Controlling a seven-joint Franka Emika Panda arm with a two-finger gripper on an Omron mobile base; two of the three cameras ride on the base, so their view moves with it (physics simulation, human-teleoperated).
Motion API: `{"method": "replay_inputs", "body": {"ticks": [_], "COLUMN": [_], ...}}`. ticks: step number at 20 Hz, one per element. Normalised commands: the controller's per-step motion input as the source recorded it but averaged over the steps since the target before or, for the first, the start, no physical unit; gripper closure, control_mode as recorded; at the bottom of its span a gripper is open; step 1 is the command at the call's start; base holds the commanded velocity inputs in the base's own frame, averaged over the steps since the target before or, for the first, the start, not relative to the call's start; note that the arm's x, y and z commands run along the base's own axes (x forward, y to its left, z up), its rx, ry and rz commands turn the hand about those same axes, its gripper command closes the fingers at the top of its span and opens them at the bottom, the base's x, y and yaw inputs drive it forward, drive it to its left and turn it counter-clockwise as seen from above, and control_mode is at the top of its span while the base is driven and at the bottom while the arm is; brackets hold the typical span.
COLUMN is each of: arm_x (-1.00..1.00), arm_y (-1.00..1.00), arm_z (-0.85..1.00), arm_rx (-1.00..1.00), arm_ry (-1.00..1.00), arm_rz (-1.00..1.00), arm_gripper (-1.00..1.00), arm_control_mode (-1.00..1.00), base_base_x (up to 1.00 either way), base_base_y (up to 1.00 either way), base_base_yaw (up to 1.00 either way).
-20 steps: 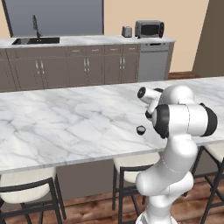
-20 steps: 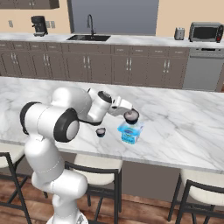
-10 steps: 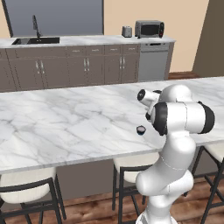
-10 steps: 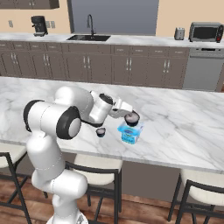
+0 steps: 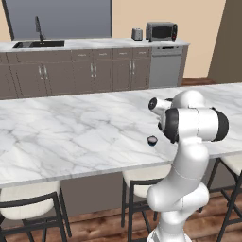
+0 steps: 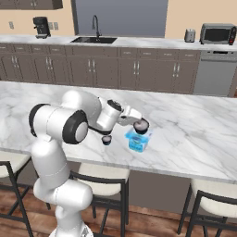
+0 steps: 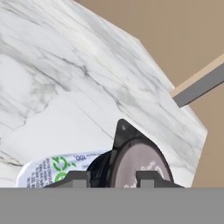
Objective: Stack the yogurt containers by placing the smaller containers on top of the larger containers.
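My gripper [image 6: 139,124] is shut on the wider yogurt container [image 6: 141,125], a dark round cup with a greyish top. It holds the cup right over a blue carton [image 6: 138,142]; I cannot tell whether they touch. In the hand view the same cup [image 7: 138,164] sits between my gripper's [image 7: 111,178] dark fingertips [image 7: 151,176], with the printed carton [image 7: 43,170] below it. The smaller container [image 6: 107,140], a narrower dark cup, stands on the marble counter [image 6: 194,134] to the left of the carton, beside my forearm. It also shows near the counter's front edge [image 5: 152,140].
The marble island's front edge [image 5: 71,172] runs just before the cups, with stools [image 6: 99,178] tucked under it. In the hand view the counter's corner [image 7: 199,131] drops off to the floor. Cabinets, a sink [image 6: 94,40] and a microwave [image 6: 216,33] line the far wall.
The arm has barely shifted. The wider cup stays in the gripper over the blue carton, perhaps a touch lower. The small cup has not moved.
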Motion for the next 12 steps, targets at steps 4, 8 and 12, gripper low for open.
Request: {"method": "replay_inputs", "body": {"ticks": [4,8,12], "arm_x": [0.1,0.07,-0.3], "arm_y": [-0.04,-0.02,-0.01], "arm_z": [-0.09,-0.09,-0.23], "arm_rx": [0.0,0.0,0.0], "arm_ry": [0.0,0.0,0.04], "arm_rz": [0.0,0.0,0.0], "arm_gripper": [1.0,1.0,1.0], "arm_control_mode": [-1.0,-1.0,-1.0], "base_base_x": [0.0,0.0,0.0], "base_base_y": [0.0,0.0,0.0], "base_base_yaw": [0.0,0.0,0.0]}}
